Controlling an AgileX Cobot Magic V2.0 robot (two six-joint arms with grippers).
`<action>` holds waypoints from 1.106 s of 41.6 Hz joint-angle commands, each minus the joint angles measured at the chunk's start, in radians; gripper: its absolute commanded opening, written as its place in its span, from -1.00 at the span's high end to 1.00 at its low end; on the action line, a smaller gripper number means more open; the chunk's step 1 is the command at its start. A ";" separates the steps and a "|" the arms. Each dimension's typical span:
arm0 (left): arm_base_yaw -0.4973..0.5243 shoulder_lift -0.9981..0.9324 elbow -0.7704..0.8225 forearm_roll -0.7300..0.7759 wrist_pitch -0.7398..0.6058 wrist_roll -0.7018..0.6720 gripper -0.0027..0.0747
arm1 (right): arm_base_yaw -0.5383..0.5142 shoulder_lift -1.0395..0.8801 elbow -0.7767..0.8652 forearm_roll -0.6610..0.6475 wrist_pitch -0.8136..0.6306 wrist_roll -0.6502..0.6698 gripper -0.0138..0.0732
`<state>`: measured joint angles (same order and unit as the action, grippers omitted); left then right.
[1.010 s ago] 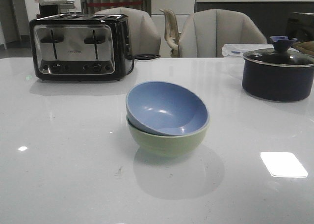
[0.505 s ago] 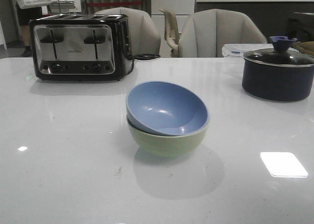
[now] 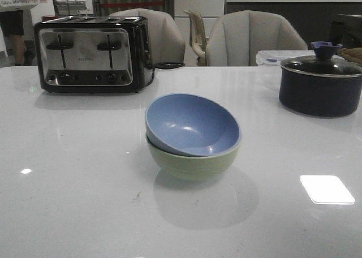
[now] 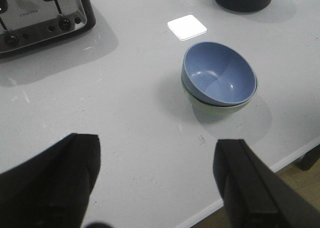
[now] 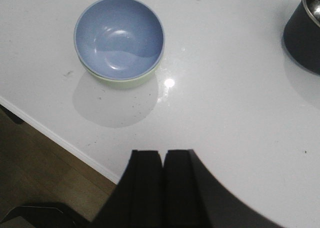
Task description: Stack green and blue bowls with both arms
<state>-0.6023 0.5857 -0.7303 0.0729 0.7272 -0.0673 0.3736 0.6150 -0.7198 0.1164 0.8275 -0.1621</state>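
You are looking at one dusty blue matte bowl sitting inside one pale sage green matte bowl, just below the centre of the front frame on the glossy white worktop. The blue one is resting tilted, its far rim riding higher, so the green rim is showing only along the near and right edge; it is probably lying that way because it has not settled fully into the bowl beneath it, though from here you cannot be sure. Judging by this, the stacking itself is looking done.

Neither arm is appearing in the front frame. In the left wrist view, your left hand is hanging wide apart and empty at the bottom of the frame, with the bowls well clear of it at centre right. In the right wrist view, your right hand is sitting with its two fingers pressed together and nothing between them, near the worktop's edge, the bowls in the upper left.

Counting the rest: one black and chrome four-slot toaster at upper left, one dark navy lidded pot at upper right, and two grey padded chairs behind the worktop.
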 commanded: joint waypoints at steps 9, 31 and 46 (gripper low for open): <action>0.054 -0.082 0.025 0.008 -0.143 -0.011 -0.44 | -0.002 0.001 -0.025 -0.001 -0.061 -0.009 0.58; 0.439 -0.508 0.450 -0.022 -0.501 -0.011 -0.44 | -0.002 0.001 -0.025 -0.001 -0.062 -0.009 0.58; 0.529 -0.612 0.628 -0.022 -0.631 -0.011 -0.38 | -0.002 0.001 -0.025 -0.001 -0.062 -0.009 0.58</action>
<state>-0.0746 -0.0040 -0.0955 0.0573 0.1996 -0.0716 0.3736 0.6150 -0.7198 0.1157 0.8291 -0.1621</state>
